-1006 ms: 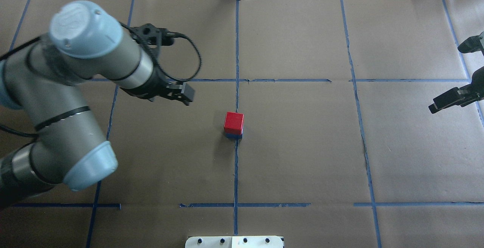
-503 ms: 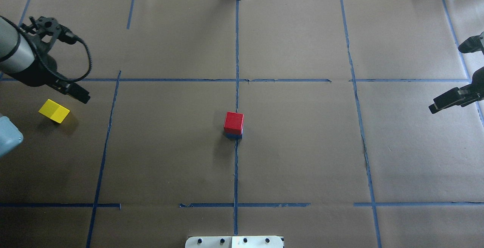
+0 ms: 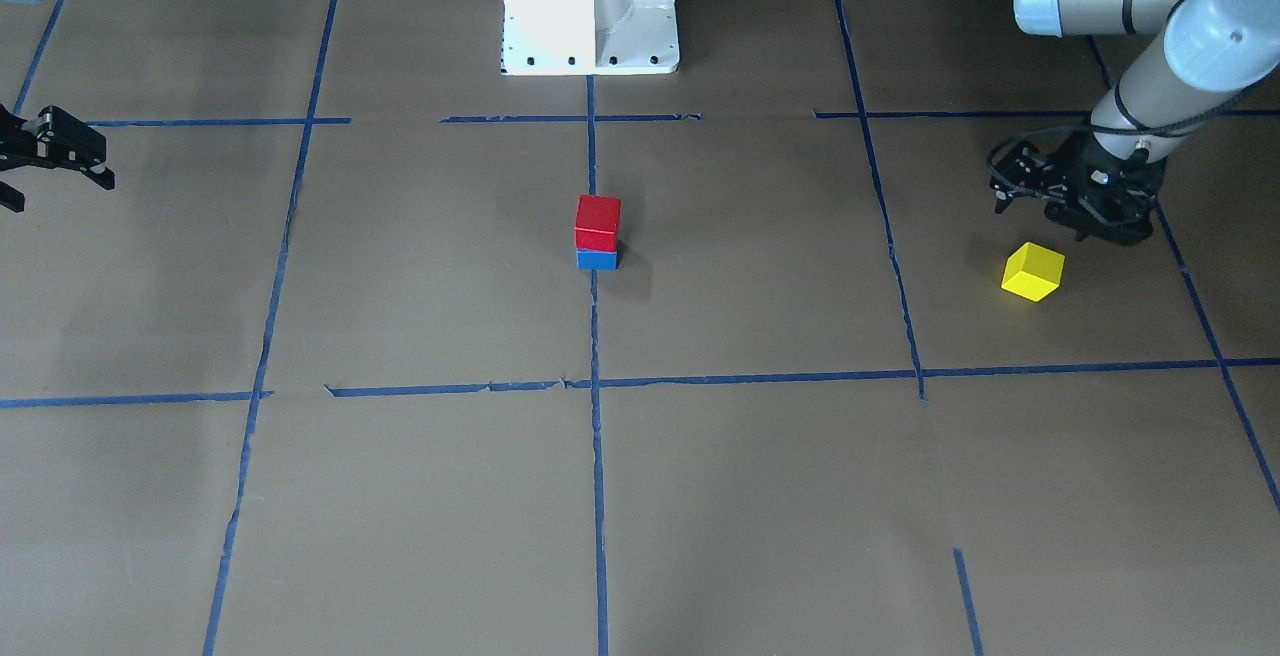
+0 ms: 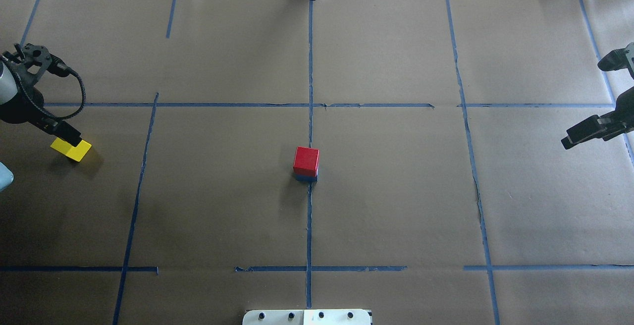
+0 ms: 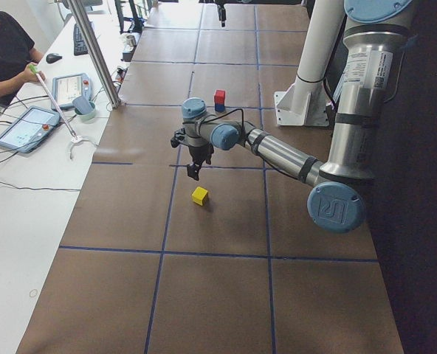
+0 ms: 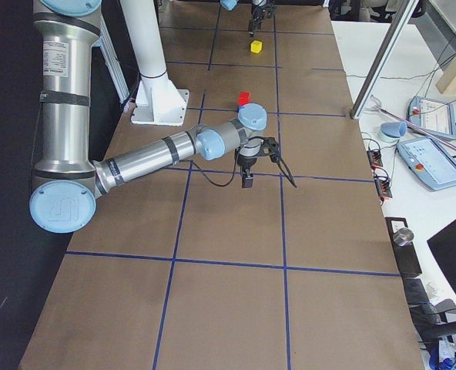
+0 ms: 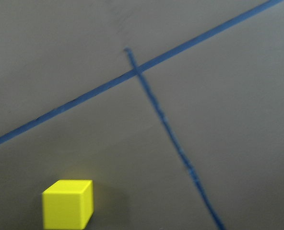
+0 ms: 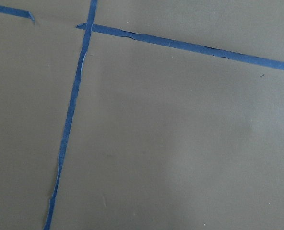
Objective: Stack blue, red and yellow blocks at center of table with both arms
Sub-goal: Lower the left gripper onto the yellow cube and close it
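Note:
A red block (image 4: 306, 160) sits on a blue block (image 4: 306, 178) at the table's center, also in the front view, red (image 3: 597, 221) on blue (image 3: 597, 259). A yellow block (image 4: 75, 150) lies alone at the far left, also in the front view (image 3: 1033, 272) and low left in the left wrist view (image 7: 67, 203). My left gripper (image 4: 67, 134) hovers just beside and above it (image 3: 1100, 226), open and empty. My right gripper (image 4: 569, 141) hangs open and empty at the far right edge (image 3: 50, 191).
Brown paper with blue tape lines (image 4: 309, 216) covers the table. The white robot base (image 3: 590, 6) stands at the near edge. An operator with tablets (image 5: 26, 125) sits at a side table beyond the far edge.
My left arm has swung from beside the central stack out to the left edge, and its gripper now stands at the yellow block. The right arm and the stack have not moved.

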Robot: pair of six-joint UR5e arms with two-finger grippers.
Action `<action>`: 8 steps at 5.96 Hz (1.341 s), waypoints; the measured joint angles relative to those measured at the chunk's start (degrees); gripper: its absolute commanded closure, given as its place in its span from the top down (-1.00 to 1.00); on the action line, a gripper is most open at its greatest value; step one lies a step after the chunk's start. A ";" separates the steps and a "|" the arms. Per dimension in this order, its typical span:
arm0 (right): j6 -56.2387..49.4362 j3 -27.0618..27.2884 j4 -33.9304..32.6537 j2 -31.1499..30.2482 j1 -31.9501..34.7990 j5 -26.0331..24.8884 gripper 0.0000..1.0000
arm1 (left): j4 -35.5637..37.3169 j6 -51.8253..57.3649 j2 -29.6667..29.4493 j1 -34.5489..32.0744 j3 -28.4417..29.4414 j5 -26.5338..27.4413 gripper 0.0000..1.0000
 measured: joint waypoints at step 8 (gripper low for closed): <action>0.32 -1.06 0.70 0.81 -0.21 0.10 1.00 | -8.03 -0.48 -1.03 0.69 11.14 -0.03 0.90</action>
